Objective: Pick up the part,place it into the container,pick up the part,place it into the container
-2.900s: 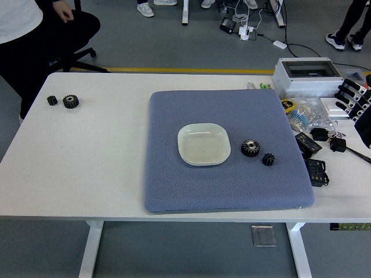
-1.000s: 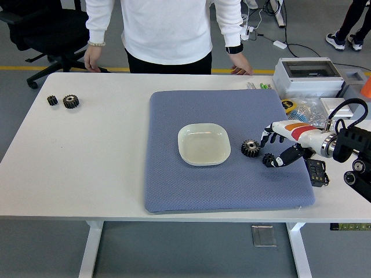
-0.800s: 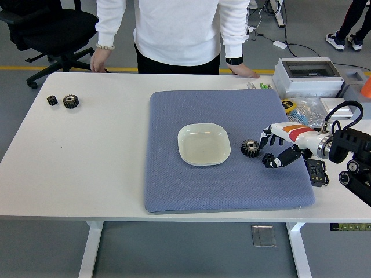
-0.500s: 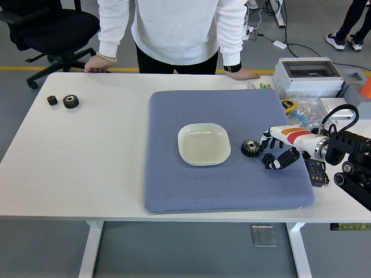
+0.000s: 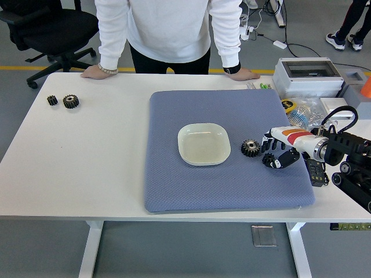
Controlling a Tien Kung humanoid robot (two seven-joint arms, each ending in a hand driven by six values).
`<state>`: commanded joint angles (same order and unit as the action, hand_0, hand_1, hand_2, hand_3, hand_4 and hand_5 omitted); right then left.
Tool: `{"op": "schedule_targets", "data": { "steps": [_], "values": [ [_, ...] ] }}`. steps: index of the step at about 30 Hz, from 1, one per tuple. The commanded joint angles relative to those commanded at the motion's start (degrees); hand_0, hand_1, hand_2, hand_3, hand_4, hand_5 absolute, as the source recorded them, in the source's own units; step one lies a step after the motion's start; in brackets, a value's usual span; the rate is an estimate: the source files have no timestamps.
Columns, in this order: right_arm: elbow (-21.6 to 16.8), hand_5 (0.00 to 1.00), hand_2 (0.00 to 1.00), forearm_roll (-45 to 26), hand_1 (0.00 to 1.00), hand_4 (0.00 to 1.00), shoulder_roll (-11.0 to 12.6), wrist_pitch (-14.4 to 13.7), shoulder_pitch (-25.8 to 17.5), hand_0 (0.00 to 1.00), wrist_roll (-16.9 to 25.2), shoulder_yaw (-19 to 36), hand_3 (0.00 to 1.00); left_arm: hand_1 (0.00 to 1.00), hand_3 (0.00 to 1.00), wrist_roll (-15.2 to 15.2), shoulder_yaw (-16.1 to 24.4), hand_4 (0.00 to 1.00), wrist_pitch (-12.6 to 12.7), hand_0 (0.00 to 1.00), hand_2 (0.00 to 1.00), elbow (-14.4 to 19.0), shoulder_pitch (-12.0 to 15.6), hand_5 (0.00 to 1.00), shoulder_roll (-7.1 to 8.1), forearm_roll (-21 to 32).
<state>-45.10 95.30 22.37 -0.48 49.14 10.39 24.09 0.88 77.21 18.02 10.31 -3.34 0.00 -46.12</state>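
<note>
From the head view, the right hand (image 5: 277, 154) is reaching in low from the right edge, fingers curling around the small gear (image 5: 268, 159) on the blue mat (image 5: 191, 185), beside the larger gear (image 5: 250, 148). First pick appears underway; next it needs lifting toward the white dish (image 5: 203, 143). Whether the grip is closed, I cannot tell.

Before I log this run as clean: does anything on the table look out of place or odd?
Two gears sit alone near the table's far left corner, off the blue mat and well away from the dish, opposite the right hand. Nothing looks spilled or damaged.
</note>
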Motion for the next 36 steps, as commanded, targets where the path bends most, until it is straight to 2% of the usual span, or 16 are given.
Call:
{"op": "schedule_targets", "data": {
  "steps": [20, 21, 26, 27, 33, 34, 36],
  "values": [
    [2.2, 0.127, 0.51, -0.5, 0.455, 0.792, -0.5, -0.6, -0.4, 0.358, 0.5, -1.0, 0.485, 0.66, 0.652, 0.1, 0.1, 0.748, 0.0, 0.683, 0.761, 0.0, 0.0, 0.643, 0.0, -0.2],
    [2.2, 0.129, 0.494, -0.6, 0.433, 0.766, -0.5, -0.6, -0.4, 0.327, 0.5, -1.0, 0.484, 0.66, 0.651, 0.1, 0.1, 0.747, 0.0, 0.683, 0.762, 0.0, 0.0, 0.642, 0.0, -0.2],
    [2.1, 0.129, 0.494, -0.9, 0.433, 0.766, -0.3, -0.7, -0.5, 0.327, 0.8, -1.1, 0.484, 0.66, 0.651, 0.2, 0.3, 0.747, 0.1, 0.683, 0.762, 0.0, 0.1, 0.642, 0.0, -0.6],
    [2.1, 0.117, 0.483, -0.9, 0.412, 0.74, -0.3, -0.8, -0.5, 0.282, 0.8, -1.1, 0.482, 0.66, 0.653, 0.2, 0.3, 0.747, 0.1, 0.682, 0.762, 0.0, 0.1, 0.643, 0.0, -0.6],
    [2.0, 0.117, 0.483, -1.3, 0.412, 0.74, -0.2, -1.1, -0.7, 0.282, 1.1, -0.9, 0.482, 0.66, 0.653, 0.3, 0.5, 0.747, 0.1, 0.682, 0.762, 0.0, 0.3, 0.643, 0.0, -1.0],
    [1.9, 0.103, 0.475, -1.4, 0.401, 0.747, -0.2, -1.1, -0.7, 0.243, 1.1, -0.9, 0.479, 0.66, 0.652, 0.3, 0.5, 0.746, 0.1, 0.684, 0.763, 0.0, 0.3, 0.642, 0.0, -1.0],
    [1.8, 0.103, 0.475, -1.6, 0.401, 0.747, -0.1, -1.1, -0.8, 0.243, 1.1, -0.8, 0.479, 0.66, 0.652, 0.3, 0.6, 0.746, 0.1, 0.684, 0.763, 0.0, 0.4, 0.642, 0.0, -1.1]
  ]
}}
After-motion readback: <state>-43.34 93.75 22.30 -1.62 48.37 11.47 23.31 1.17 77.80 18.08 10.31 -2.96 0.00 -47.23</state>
